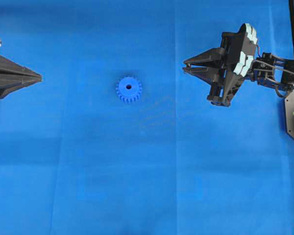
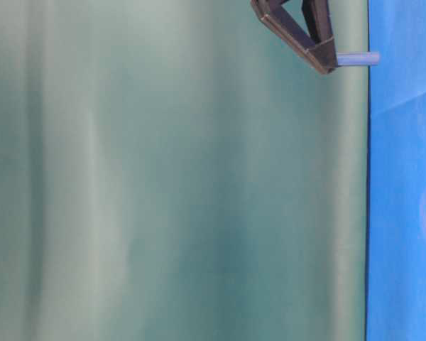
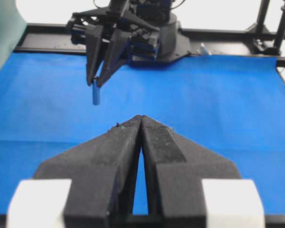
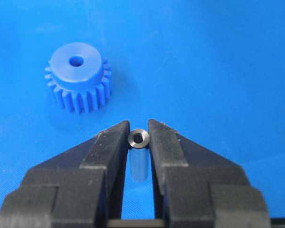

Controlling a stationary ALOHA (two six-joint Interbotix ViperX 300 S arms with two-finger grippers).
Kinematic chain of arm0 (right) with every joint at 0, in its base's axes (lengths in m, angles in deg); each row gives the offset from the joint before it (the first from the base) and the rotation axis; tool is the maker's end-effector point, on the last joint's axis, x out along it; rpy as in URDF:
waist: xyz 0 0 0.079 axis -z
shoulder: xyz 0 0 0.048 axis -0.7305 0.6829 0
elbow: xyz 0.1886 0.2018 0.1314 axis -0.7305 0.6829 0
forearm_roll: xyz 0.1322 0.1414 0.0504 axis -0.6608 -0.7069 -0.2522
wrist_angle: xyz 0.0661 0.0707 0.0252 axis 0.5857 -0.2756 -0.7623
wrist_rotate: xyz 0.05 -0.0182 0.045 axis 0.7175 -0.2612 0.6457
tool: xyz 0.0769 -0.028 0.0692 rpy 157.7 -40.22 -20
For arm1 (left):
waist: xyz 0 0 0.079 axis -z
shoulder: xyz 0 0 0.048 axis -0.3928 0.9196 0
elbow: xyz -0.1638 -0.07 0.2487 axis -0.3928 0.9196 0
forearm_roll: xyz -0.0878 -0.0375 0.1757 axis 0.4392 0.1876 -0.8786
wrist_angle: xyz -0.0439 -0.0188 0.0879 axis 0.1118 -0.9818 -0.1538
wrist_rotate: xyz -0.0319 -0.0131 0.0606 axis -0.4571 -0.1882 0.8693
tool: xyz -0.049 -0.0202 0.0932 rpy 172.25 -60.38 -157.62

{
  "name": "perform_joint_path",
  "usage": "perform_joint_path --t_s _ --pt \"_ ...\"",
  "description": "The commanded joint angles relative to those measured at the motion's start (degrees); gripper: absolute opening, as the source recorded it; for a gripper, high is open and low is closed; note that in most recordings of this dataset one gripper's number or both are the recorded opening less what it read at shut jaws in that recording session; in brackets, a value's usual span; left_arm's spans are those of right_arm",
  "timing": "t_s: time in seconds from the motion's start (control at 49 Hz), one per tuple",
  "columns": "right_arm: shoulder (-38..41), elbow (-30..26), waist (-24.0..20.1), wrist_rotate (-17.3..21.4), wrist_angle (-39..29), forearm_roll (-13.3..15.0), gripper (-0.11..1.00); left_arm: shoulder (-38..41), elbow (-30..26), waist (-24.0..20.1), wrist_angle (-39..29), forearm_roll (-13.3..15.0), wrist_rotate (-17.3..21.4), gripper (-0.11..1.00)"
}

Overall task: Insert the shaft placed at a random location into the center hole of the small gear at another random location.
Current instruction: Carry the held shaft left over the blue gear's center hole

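Note:
The small blue gear point(image 1: 129, 89) lies flat on the blue cloth, hub up, its dark center hole point(image 1: 129, 87) open; it also shows in the right wrist view point(image 4: 78, 76) with the hole point(image 4: 76, 61). My right gripper point(image 4: 138, 130) is shut on the shaft point(image 4: 138, 138), a small silver-grey pin held upright between the fingertips, above the cloth and to the right of the gear point(image 1: 187, 67). The shaft shows hanging below the fingertips in the left wrist view point(image 3: 96, 93) and in the table-level view point(image 2: 356, 59). My left gripper point(image 3: 141, 117) is shut and empty at the far left point(image 1: 39, 77).
The blue cloth point(image 1: 152, 171) covers the table. The right arm's base point(image 3: 152, 38) and a black frame point(image 3: 228, 35) stand at the far edge. A green backdrop point(image 2: 163, 177) fills the table-level view.

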Motion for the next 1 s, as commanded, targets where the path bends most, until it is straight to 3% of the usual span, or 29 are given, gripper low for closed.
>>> perform_joint_path --t_s 0.0,0.204,0.653,0.98 --pt "0.26 -1.93 -0.44 -0.09 0.35 0.09 0.03 0.18 -0.62 -0.09 0.26 -0.09 -0.09 0.00" --pt "4.39 -5.89 -1.85 -0.09 0.97 0.09 0.03 0.18 -0.62 0.00 0.26 -0.09 -0.09 0.00" --pt "16.61 -20.83 -4.75 -0.09 0.62 0.18 0.03 0.18 -0.62 0.00 0.09 -0.09 -0.09 0.00" --pt "19.78 -24.96 -5.89 -0.18 -0.26 0.09 0.03 0.09 -0.62 0.00 -0.09 -0.09 -0.09 0.00"
